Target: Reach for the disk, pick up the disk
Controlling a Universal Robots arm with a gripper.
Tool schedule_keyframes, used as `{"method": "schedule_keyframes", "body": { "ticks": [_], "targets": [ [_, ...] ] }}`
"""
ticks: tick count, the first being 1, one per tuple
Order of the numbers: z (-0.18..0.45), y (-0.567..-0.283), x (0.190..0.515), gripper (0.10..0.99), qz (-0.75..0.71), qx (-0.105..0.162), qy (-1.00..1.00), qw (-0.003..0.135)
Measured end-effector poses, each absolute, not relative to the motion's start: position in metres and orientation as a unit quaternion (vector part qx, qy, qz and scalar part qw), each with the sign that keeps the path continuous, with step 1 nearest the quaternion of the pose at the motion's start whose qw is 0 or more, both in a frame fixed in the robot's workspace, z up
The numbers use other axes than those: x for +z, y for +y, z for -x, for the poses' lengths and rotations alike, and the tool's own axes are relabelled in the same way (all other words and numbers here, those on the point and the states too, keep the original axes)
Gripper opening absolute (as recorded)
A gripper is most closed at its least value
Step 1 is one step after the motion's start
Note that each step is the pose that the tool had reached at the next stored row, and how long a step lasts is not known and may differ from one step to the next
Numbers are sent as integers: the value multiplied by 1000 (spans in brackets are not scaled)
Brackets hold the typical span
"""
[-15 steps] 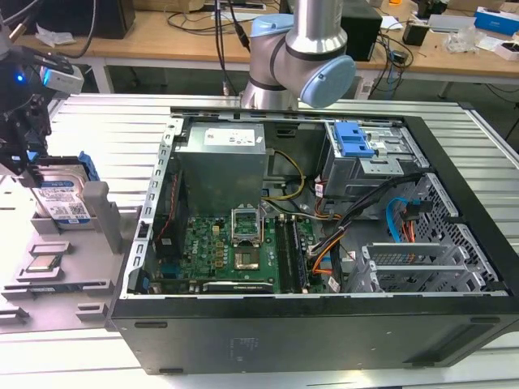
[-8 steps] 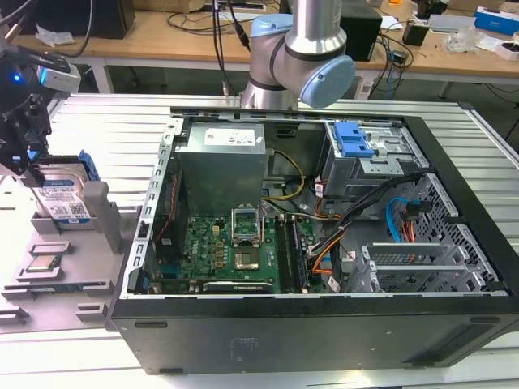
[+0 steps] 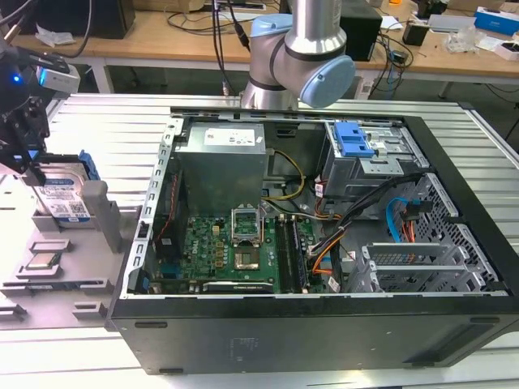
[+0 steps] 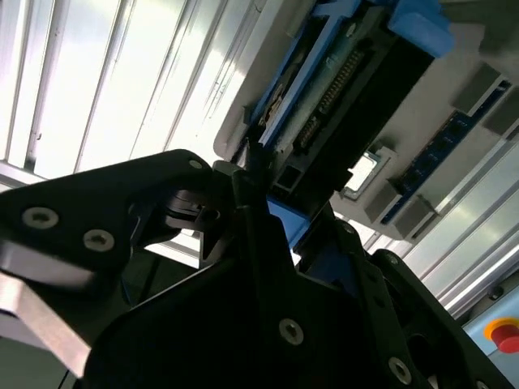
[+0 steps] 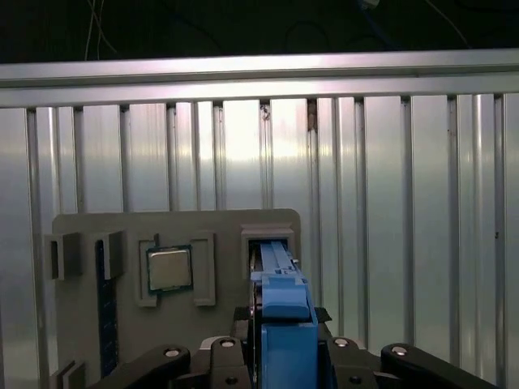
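Note:
The disk is a silver drive with a white-and-blue label in a blue bracket. It stands on edge in a slot of the grey holder at the exterior view's left. My gripper has come down onto its top edge from above. In the first wrist view the blue bracket of the disk runs between the black gripper links. In the second wrist view a fingertip presses on the side of the disk, by its connector end. The fingers are still closing on it.
A square silver chip lies in the holder beside the disk's slot. An open computer case takes up the exterior view's middle and right, and the arm's base stands behind it. All of this rests on a ribbed aluminium table.

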State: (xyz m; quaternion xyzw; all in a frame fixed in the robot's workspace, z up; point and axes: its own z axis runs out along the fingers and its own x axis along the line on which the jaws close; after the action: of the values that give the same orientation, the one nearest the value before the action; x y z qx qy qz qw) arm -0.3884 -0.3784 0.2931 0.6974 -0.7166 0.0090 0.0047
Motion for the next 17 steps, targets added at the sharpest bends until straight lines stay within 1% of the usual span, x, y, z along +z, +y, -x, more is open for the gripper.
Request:
{"method": "schedule_keyframes", "body": {
  "ticks": [17],
  "targets": [
    [388,-378,294,369,-697,9,-717,5]
  ]
}}
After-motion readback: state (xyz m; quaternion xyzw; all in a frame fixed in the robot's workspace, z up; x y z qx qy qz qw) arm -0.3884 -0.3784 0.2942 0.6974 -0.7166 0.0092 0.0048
